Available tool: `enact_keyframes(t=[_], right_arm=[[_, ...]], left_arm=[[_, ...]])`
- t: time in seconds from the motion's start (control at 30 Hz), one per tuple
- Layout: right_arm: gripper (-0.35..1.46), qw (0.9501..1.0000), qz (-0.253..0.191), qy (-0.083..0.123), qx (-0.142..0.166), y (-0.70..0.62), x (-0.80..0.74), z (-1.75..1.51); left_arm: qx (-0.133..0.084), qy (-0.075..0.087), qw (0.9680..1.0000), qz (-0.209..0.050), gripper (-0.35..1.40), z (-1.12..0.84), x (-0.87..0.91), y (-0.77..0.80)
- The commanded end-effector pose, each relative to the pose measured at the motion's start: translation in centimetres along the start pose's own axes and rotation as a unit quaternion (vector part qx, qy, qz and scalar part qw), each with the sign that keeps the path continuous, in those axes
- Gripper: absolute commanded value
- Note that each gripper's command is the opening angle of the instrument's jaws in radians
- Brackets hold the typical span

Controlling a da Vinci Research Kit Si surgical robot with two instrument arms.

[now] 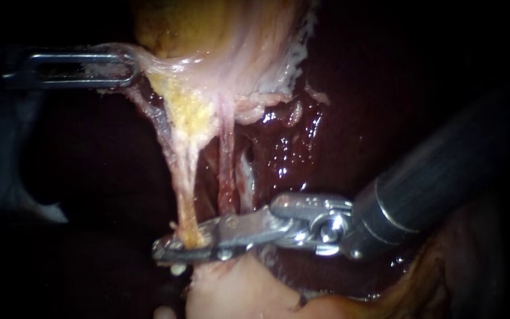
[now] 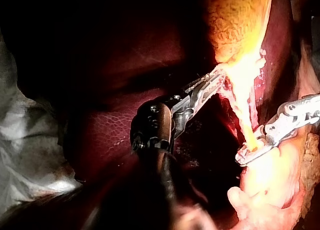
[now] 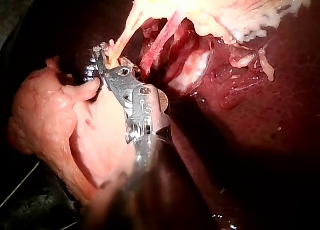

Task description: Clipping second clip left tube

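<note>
Far to the left it is dark. The left wrist view shows a pale, crinkled sheet [image 2: 30,135] lying beside the dark red liver [image 1: 302,147]. The rest of the room is too dark to make out.

My left instrument [image 1: 126,68] comes in high up from the left. Its hand, the two thin jaws at its end, is closed on the stringy edge at the bottom of the yellow gallbladder [image 1: 208,29]. That edge is pulled tight toward it.

From the gallbladder two thin strands hang down side by side. The yellow one is the left tube [image 1: 185,177]. The pink one just beside it is the right tube [image 1: 226,153]. Behind them the liver is wet and shiny.

My right instrument [image 1: 169,247] reaches in from the right, low down, with a thick dark shaft. Its hand is closed around the low end of the left tube, with one jaw on each side and the tips meeting past it. The right tube is outside the jaws. A soft pink lump [image 1: 237,289] lies just under this hand.
</note>
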Motion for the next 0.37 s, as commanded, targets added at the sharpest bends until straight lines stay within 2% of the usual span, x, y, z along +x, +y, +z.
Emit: enact_keyframes(t=[0.03, 0.37], right_arm=[[-0.35, 1.0000, 0.000, 0.000, 0.001, 0.00, 0.00, 0.00], [-0.35, 1.0000, 0.003, 0.000, 0.002, 0.01, 0.00, -0.01]], left_arm=[[0.000, 0.000, 1.0000, 0.000, -0.35, 0.00, 0.00, 0.00], [0.000, 0.000, 1.0000, 0.000, -0.35, 0.00, 0.01, -0.01]])
